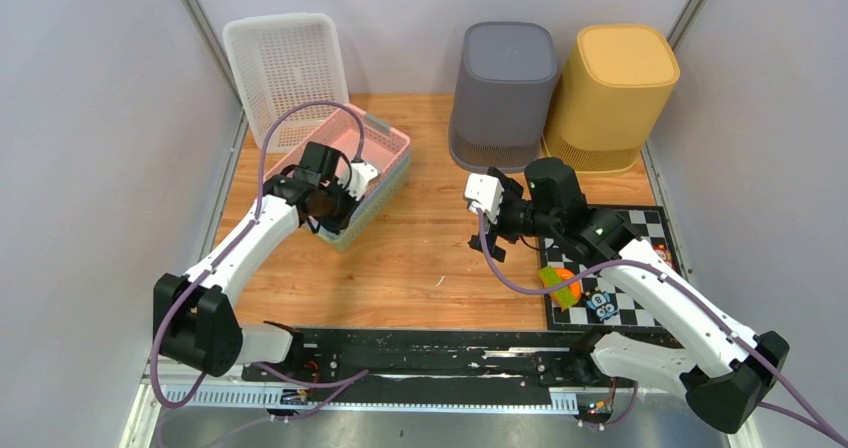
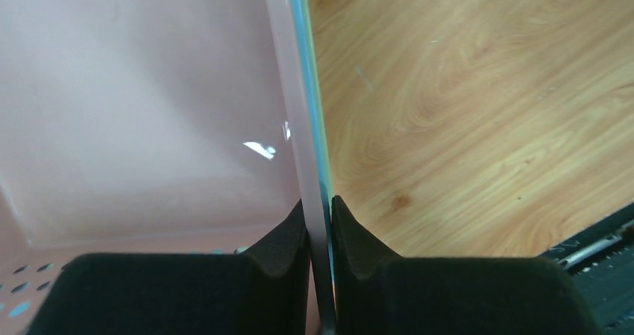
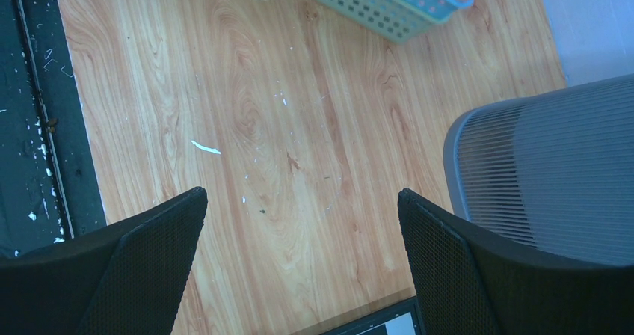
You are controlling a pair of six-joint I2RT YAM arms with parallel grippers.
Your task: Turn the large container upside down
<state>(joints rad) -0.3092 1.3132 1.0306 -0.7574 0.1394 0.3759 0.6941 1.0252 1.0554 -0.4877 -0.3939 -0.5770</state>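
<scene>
A pink basket point(image 1: 378, 146) sits nested in a teal basket point(image 1: 372, 206) at the left middle of the wooden table. My left gripper point(image 1: 333, 208) is shut on their near rim; in the left wrist view the gripper point(image 2: 320, 223) pinches the pink wall point(image 2: 149, 111) and the teal edge point(image 2: 309, 88) together. My right gripper point(image 1: 484, 215) is open and empty, hovering over bare wood in front of the grey bin point(image 1: 505, 88). In the right wrist view the gripper point(image 3: 299, 197) spreads wide, with the grey bin point(image 3: 553, 163) at right and the teal basket point(image 3: 366, 2) at top.
A yellow bin point(image 1: 610, 93) stands upside down beside the grey one at the back. A white basket point(image 1: 285, 68) leans on the back wall. A checkered mat point(image 1: 645, 233) at right carries an orange and green object point(image 1: 562, 283).
</scene>
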